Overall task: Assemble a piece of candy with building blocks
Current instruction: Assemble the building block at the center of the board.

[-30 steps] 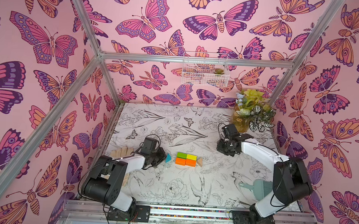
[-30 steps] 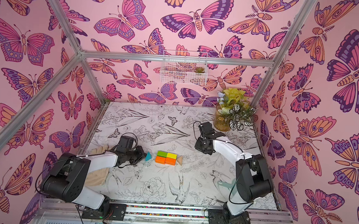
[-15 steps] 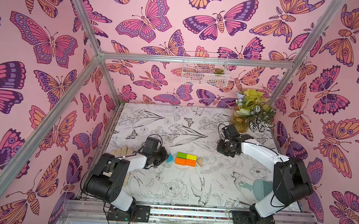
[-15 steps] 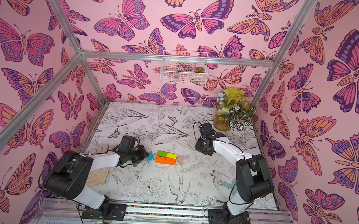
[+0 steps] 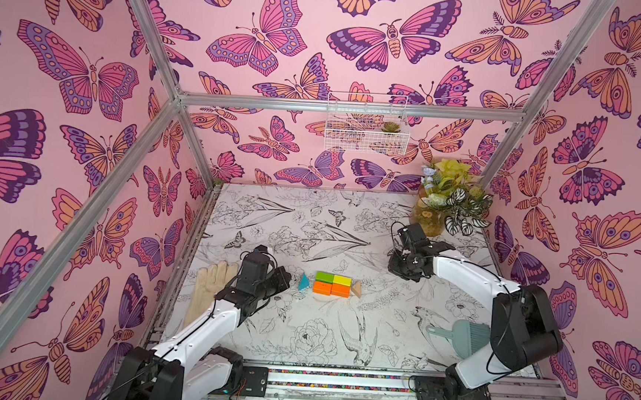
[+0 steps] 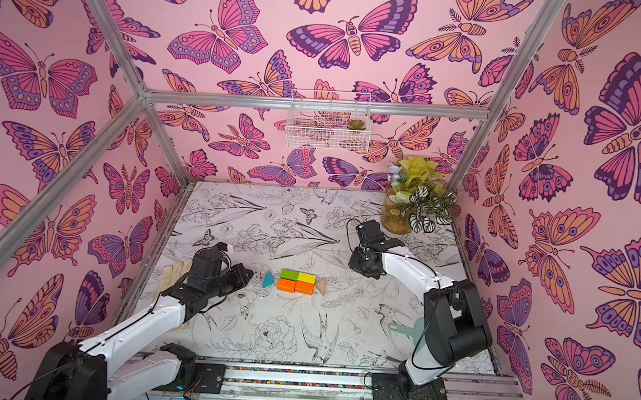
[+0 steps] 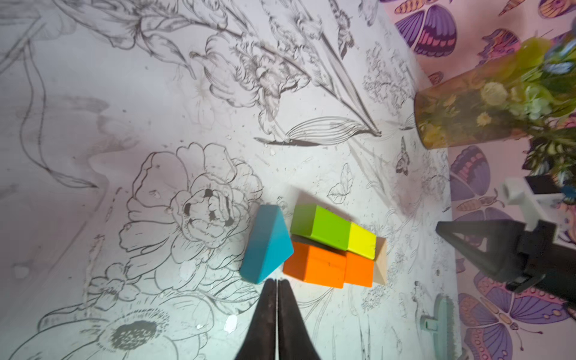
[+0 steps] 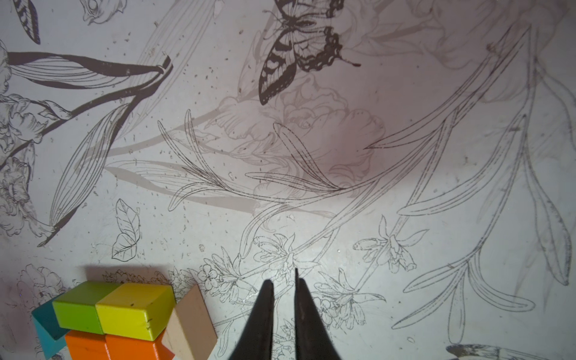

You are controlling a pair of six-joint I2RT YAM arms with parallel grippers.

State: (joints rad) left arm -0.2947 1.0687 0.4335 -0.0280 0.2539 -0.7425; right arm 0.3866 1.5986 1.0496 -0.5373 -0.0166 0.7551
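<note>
The left gripper (image 7: 276, 282), black jaws pressed together and empty, sits just beside the teal triangular wooden wedge (image 7: 268, 246). Past it, a green wooden brick (image 7: 321, 227), a yellow brick (image 7: 361, 241) and two orange bricks (image 7: 314, 265) form a rectangle on the flower-printed table (image 5: 309, 223). A plain tan wedge (image 7: 381, 261) touches its far end. The right gripper (image 8: 282, 280), jaws slightly parted and empty, hovers near the tan end.
</note>
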